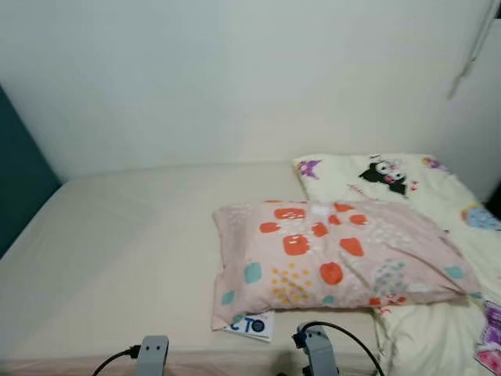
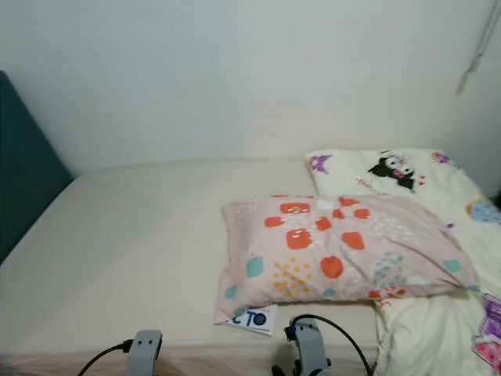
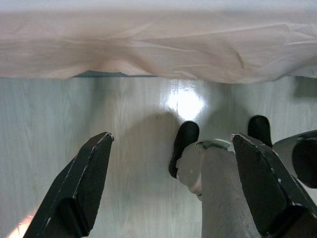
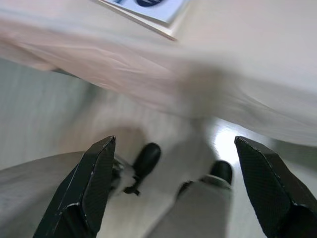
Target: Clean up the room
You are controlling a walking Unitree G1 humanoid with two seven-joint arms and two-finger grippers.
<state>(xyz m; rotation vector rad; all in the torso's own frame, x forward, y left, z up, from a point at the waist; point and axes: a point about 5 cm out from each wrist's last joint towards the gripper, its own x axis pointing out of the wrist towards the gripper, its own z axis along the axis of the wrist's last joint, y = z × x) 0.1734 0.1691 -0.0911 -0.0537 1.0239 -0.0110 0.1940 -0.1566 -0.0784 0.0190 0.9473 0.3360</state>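
Observation:
A pink pillow (image 1: 337,254) with orange and teal patches lies on the bed's cream sheet (image 1: 125,251), right of the middle. A white booklet (image 1: 252,324) with blue letters pokes out from under its near corner at the bed's front edge; the right wrist view catches the booklet (image 4: 148,7) too. Behind and to the right of the pillow spreads a white quilt (image 1: 391,176) with cartoon prints. My left arm (image 1: 153,352) and right arm (image 1: 317,348) hang low before the bed. The left gripper (image 3: 171,139) and right gripper (image 4: 176,141) point down at the floor, both open and holding nothing.
A teal headboard (image 1: 19,180) stands at the bed's left end and a pale wall runs behind. A cord (image 1: 470,55) hangs at the upper right. Pale wood floor (image 3: 74,114) lies below the bed's edge, with my black feet (image 3: 183,144) on it.

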